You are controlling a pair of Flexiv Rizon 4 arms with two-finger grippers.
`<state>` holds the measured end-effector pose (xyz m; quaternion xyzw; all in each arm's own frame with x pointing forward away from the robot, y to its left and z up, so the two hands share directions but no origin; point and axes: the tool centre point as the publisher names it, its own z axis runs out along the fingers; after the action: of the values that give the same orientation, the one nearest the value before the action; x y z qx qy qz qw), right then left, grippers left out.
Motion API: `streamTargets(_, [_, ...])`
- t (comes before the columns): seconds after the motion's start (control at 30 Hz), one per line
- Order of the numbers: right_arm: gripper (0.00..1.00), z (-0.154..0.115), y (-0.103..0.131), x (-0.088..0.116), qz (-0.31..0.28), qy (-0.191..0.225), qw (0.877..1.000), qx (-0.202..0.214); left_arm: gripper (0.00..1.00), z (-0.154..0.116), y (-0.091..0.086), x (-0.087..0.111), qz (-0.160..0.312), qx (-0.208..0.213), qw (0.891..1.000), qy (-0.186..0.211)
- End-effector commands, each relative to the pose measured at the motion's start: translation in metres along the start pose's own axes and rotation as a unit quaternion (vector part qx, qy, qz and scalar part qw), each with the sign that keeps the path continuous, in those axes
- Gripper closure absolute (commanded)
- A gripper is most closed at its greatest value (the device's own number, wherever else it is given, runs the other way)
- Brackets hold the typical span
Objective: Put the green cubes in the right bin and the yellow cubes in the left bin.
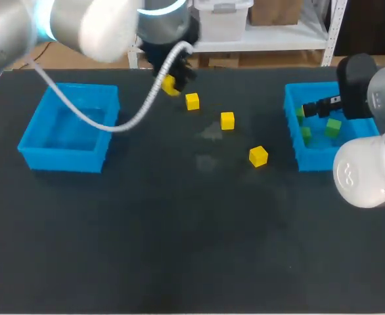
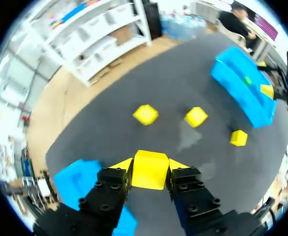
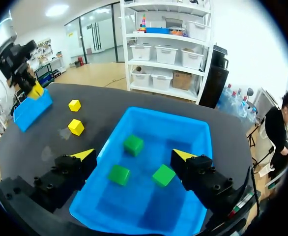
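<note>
Left gripper (image 2: 149, 166) is clamping a yellow cube (image 2: 148, 173) near the desk's (image 1: 179, 249) far edge; carrying it level over the left bin (image 1: 62, 161) before releasing looks wise. Right gripper (image 3: 134, 155) is hovering wide open above right bin (image 3: 158, 114).

Dark table (image 1: 179, 249), blue bins (image 1: 61, 159), yellow cubes (image 1: 227, 120)

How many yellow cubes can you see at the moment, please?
4 yellow cubes: one gripped in the left claw; three on the table: near that claw, mid-table, nearest the right bin.
</note>
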<state>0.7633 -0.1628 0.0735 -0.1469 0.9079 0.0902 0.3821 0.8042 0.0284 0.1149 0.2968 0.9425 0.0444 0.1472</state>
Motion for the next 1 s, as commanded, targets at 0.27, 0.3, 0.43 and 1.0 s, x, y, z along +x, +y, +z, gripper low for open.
streamTargets(0.27, [0.0,-0.001,0.0,0.0,0.0,0.0,1.0,0.0,1.0,-0.035,0.116,0.129,-0.161,-0.082,0.983,-0.03])
streamTargets(0.3, [0.0,-0.001,0.0,0.0,0.0,0.0,1.0,0.0,1.0,-0.032,0.124,0.136,-0.172,-0.091,0.981,-0.025])
streamTargets(0.43, [0.0,-0.001,0.0,0.0,0.0,0.0,1.0,0.0,1.0,-0.015,0.147,0.158,-0.204,-0.119,0.972,0.004])
streamTargets(1.0, [0.0,-0.001,0.0,0.0,0.0,0.0,1.0,0.0,0.0,0.017,0.154,0.161,-0.231,-0.061,0.971,0.028])
